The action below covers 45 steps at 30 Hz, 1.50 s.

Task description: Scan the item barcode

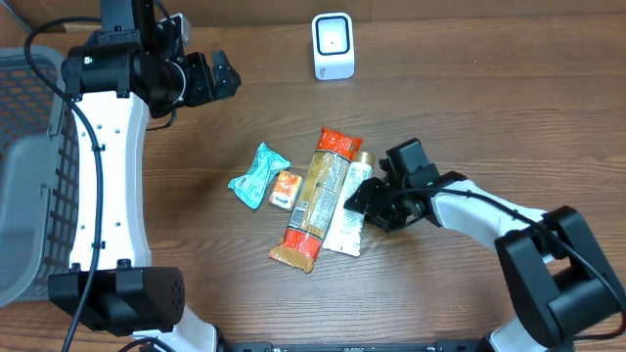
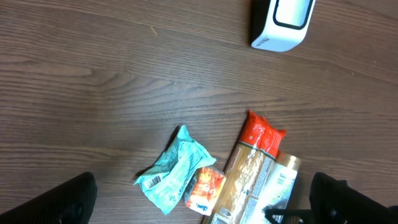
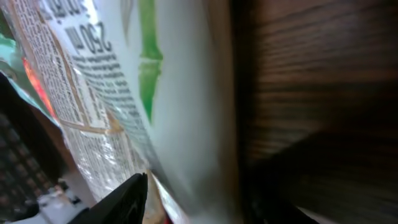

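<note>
Blurry close-up white tube [image 3: 180, 93]; scanner [image 2: 283, 22] partly past top edge.

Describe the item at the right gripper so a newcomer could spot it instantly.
Below the white scanner in the overhead view lies a row of four items. The rightmost one, at the right gripper, is a white squeeze tube beside the long brown pack. Only it is white with a tan cap.

Four items: teal packet [image 1: 258, 174], orange packet [image 1: 286, 188], tan bag [image 1: 317, 200], white tube [image 1: 344, 231]; one scanner [image 1: 334, 45]; one basket [image 1: 22, 161].
</note>
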Each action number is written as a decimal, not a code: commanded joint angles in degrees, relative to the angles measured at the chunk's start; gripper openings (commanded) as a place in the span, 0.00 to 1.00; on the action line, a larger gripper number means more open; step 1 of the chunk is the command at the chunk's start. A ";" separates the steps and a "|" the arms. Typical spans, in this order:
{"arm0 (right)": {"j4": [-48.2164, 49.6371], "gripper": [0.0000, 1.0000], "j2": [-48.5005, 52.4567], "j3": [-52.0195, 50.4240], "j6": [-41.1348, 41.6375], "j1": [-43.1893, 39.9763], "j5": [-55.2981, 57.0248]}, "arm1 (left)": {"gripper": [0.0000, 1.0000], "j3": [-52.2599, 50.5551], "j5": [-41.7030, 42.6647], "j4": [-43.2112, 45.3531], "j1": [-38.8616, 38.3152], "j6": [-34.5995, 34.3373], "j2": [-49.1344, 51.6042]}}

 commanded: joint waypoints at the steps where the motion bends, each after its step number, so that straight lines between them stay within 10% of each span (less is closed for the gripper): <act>1: 1.97 0.53 2.54 -0.46 6.84 2.80 1.77 | 1.00 0.98 1.27 -0.07 0.07 -0.52 -0.02; 8: 1.46 0.03 2.91 -0.44 8.24 3.02 1.88 | 1.00 0.98 1.25 -0.07 0.09 -0.50 -0.02; 27: -31.61 0.04 -16.96 16.57 -45.94 -8.20 -27.36 | 1.00 0.98 1.27 -0.09 0.07 -0.52 -0.02; 37: -33.29 0.04 -23.61 19.06 -42.66 -8.24 -32.30 | 1.00 0.98 1.27 -0.09 0.07 -0.52 -0.02; 45: -48.33 0.03 -19.34 34.12 -32.04 -8.11 7.02 | 1.00 0.98 1.27 -0.09 0.07 -0.52 -0.02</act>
